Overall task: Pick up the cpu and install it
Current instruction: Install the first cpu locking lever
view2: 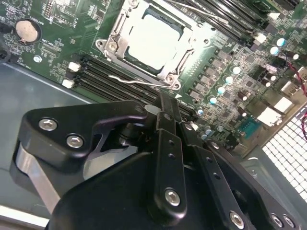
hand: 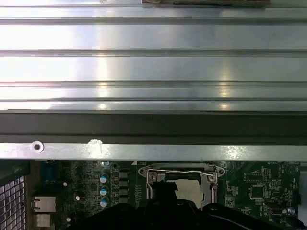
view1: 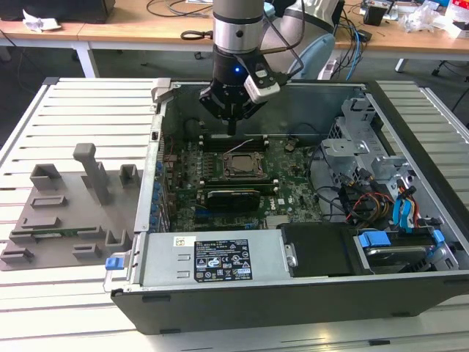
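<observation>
The hand (view1: 231,126) hangs over the far part of the open computer case (view1: 293,293), its fingers drawn together into one narrow tip with nothing between them. In the second wrist view that tip (view2: 169,111) points down just short of the socket (view2: 154,43), near the thin wire lever (view2: 134,80) lying along the socket's edge.

The cpu (view2: 152,39) already sits in the socket, a pale square plate inside the metal frame; in the exterior view it shows as a grey square (view1: 240,164) in the middle of the motherboard (view1: 293,192).

The risks, as I judge them: the tip is close to the lever and to the memory slots (view2: 103,72) beside it, so a small drift sideways could make it snag the wire or scrape the board. If the chip is not fully seated, any downward press would load it unevenly and could harm the contacts beneath. The case's far wall is also near the arm.

Off to the exterior view's left, the grey tray (view1: 66,220) with upright holders rests on the slatted worktop (view1: 88,110).
</observation>
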`<state>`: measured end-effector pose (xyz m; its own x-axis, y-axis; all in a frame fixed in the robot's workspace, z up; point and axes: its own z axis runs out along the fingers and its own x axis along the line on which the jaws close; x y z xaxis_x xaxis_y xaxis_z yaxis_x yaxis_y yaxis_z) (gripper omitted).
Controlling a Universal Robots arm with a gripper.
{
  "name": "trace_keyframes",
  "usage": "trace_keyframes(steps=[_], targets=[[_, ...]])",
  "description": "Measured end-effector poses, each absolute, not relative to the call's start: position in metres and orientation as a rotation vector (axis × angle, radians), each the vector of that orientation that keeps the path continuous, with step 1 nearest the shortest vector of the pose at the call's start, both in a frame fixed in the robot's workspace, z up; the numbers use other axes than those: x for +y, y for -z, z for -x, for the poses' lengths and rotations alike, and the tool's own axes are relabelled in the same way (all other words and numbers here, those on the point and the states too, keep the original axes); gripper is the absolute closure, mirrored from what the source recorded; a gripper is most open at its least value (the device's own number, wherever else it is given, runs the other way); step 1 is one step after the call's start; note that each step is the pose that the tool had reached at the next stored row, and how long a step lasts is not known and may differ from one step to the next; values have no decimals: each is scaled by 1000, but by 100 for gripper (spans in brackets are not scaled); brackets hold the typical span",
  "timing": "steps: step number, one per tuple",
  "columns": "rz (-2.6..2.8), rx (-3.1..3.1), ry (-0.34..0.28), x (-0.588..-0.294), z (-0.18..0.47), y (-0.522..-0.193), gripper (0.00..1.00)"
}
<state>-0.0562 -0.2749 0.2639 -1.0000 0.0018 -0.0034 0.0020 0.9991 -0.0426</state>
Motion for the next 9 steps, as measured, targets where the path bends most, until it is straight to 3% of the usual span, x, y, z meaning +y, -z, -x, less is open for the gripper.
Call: trace_keyframes(steps=[9], targets=[[-3,3138,67,-275,47,-263,89]])
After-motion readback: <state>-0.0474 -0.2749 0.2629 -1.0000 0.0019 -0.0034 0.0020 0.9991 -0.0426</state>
